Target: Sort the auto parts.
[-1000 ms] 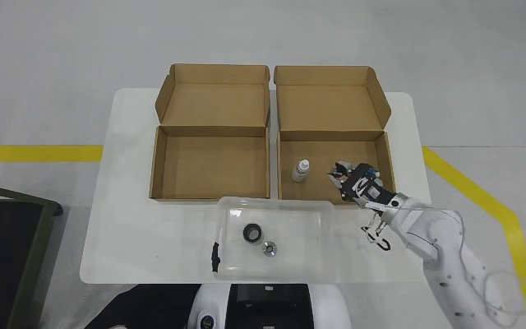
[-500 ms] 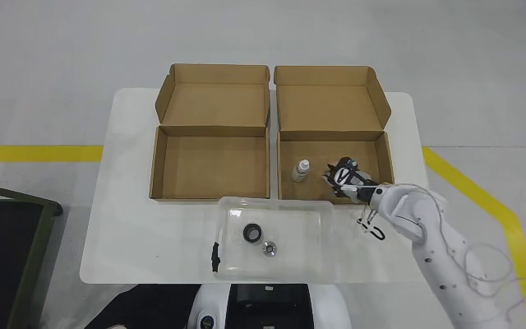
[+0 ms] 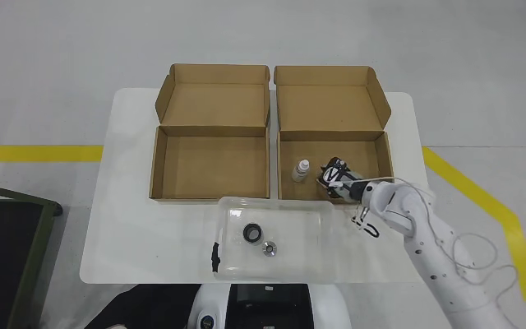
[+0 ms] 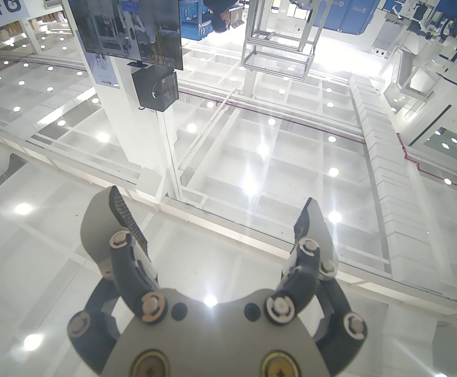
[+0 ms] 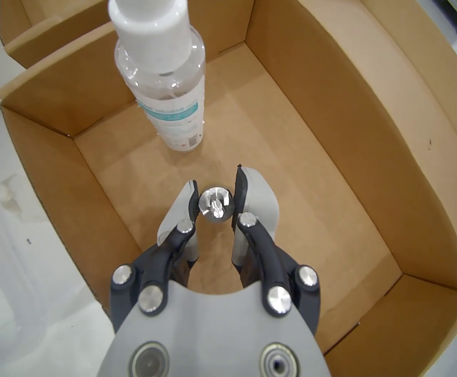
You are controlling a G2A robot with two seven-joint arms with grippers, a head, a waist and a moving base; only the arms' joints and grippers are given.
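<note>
Right wrist view: metal part clamped between right gripper fingers, inside box, near bottle; left gripper fingers apart.

You are looking at a pale grey floor spreading around the white surface, a yellow tape line crossing it, round ceiling lights shining overhead, a dark screen hanging on a white column.

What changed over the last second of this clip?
The right gripper, shut on a small metal part, shifted inside the right box toward the bottle. The bottle, and the black ring and silver part in the clear tray, stayed put.
</note>
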